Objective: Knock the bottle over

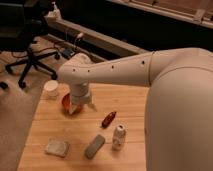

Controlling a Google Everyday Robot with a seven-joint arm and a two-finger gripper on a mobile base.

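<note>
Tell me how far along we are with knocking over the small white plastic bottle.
Nothing looks done: the small white plastic bottle appears upright beside the grey block. In hand: the gripper hangs over an orange round object, apart from the bottle. Left: reaching it and tipping it.

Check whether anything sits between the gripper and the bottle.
The gripper hangs over the table's far side, by an orange object. A slim red object lies roughly on the straight line to the standing bottle, just short of it.
</note>
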